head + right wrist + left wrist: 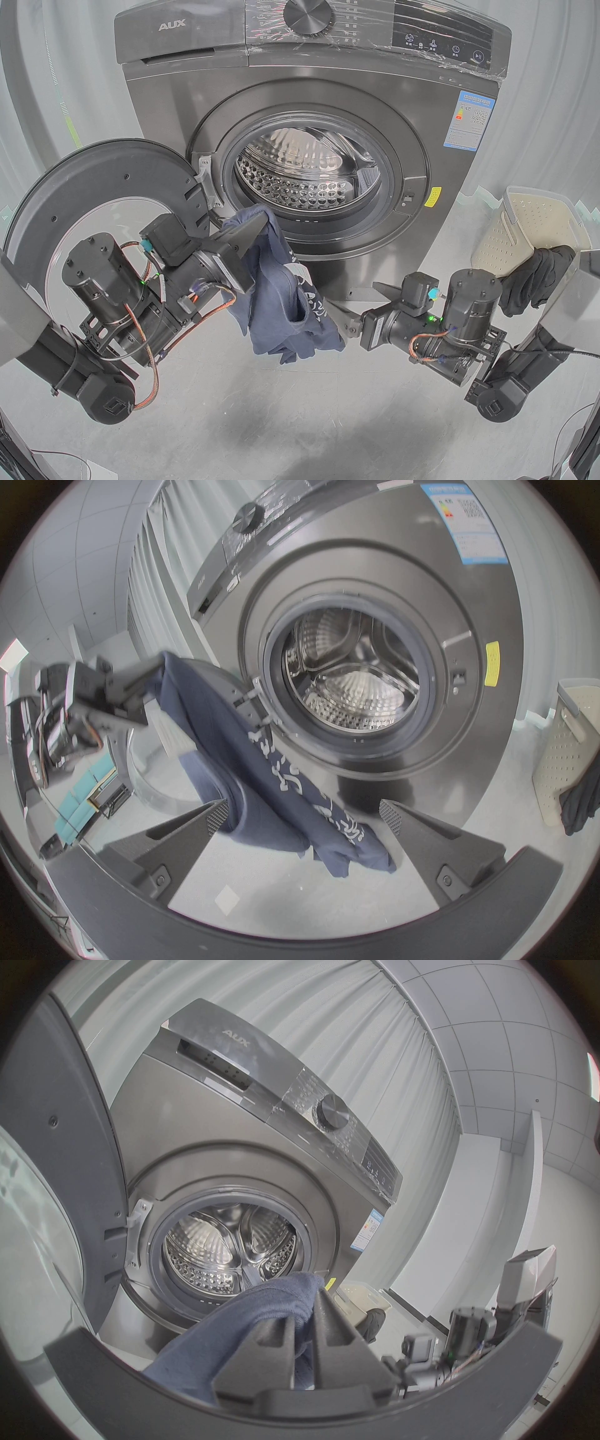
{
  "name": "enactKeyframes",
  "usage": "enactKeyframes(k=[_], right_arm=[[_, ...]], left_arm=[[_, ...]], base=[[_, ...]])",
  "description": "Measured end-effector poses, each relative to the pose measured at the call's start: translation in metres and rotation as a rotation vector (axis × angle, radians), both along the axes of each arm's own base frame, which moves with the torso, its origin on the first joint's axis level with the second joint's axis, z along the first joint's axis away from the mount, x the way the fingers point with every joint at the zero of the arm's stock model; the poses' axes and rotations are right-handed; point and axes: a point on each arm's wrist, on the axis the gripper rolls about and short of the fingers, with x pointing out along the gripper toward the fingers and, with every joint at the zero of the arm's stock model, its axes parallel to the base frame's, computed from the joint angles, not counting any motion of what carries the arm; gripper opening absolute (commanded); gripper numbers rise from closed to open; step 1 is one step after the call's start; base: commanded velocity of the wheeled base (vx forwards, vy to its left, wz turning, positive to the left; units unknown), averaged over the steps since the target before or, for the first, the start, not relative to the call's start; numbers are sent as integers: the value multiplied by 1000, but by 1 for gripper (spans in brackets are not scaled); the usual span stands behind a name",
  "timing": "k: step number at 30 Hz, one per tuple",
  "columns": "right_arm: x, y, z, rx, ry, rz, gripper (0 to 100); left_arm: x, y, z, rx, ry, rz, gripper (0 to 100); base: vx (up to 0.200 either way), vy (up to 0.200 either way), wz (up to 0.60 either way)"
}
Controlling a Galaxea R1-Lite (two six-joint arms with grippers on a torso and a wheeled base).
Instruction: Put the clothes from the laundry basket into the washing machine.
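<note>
A navy blue shirt (284, 294) with white print hangs from my left gripper (253, 226), which is shut on its upper edge just below the washing machine's open drum (306, 169). In the left wrist view the blue cloth (250, 1322) is pinched between the fingers (340, 1341), with the drum (228, 1250) beyond. My right gripper (337, 315) stands open beside the shirt's lower hem; in the right wrist view its fingers (437, 849) straddle the hanging shirt (281, 780). A black garment (534, 278) drapes over the cream laundry basket (537, 228) at the right.
The washer door (94, 206) is swung open to the left, behind my left arm. Grey floor (281, 412) lies open in front of the machine. The basket (572, 749) stands to the right of the machine, near a pale curtain.
</note>
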Motion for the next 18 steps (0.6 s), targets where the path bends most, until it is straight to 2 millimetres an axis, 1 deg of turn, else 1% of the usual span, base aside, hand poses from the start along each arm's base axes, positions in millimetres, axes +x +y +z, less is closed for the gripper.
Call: enactKeyframes(k=[5,13,18], right_arm=[[-6,4,-19,-42,54,51,100],[-15,14,-32,-54,72,133,100],[-11,22,-39,-43,62,159,100]], left_arm=[[1,0,6,-19,-18,22,0],[2,-1,7,-22,-23,23,0],[2,-1,7,-20,-22,23,0]], base=[[0,0,0],[0,0,0],[0,0,0]])
